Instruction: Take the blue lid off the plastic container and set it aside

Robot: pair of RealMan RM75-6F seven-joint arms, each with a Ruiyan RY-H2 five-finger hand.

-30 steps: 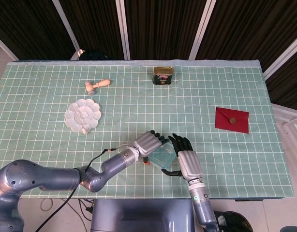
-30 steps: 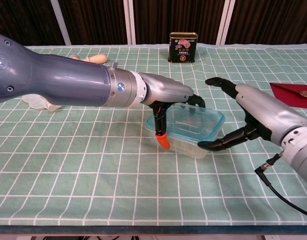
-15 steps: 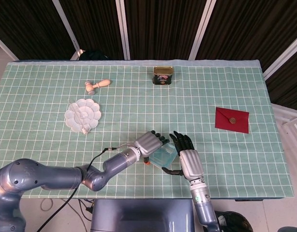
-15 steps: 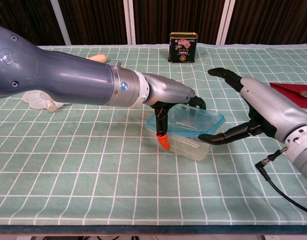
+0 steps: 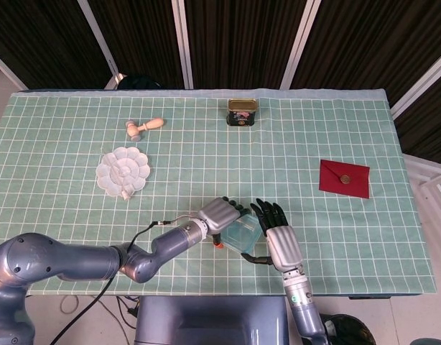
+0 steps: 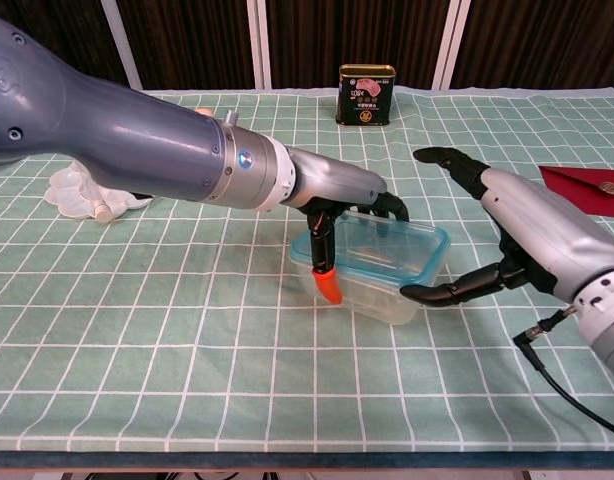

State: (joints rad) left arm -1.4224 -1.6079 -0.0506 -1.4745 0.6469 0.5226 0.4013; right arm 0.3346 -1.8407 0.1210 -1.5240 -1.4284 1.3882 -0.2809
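The clear plastic container (image 6: 379, 290) with its blue lid (image 6: 387, 245) stands near the table's front edge, also seen in the head view as container (image 5: 242, 233). My left hand (image 6: 337, 192) grips its left end: fingers (image 6: 389, 205) lie over the lid's far edge and the orange-tipped thumb (image 6: 327, 284) presses the near left corner below the rim. My right hand (image 6: 522, 228) is at the container's right end, its thumb (image 6: 435, 293) at the near right corner and its other fingers raised and spread above the table. The lid is seated on the container. In the head view, left hand (image 5: 220, 214) and right hand (image 5: 276, 233) flank it.
A dark tin (image 6: 366, 95) stands at the back centre. A red envelope (image 5: 344, 178) lies to the right. A white flower-shaped dish (image 5: 123, 171) and a wooden mallet (image 5: 144, 127) lie to the left. A black cable (image 6: 567, 395) trails from my right wrist.
My right hand rose a little towards the lid, then dropped back, its thumb now lower at the near right corner. The container rocked slightly. My left hand keeps its hold.
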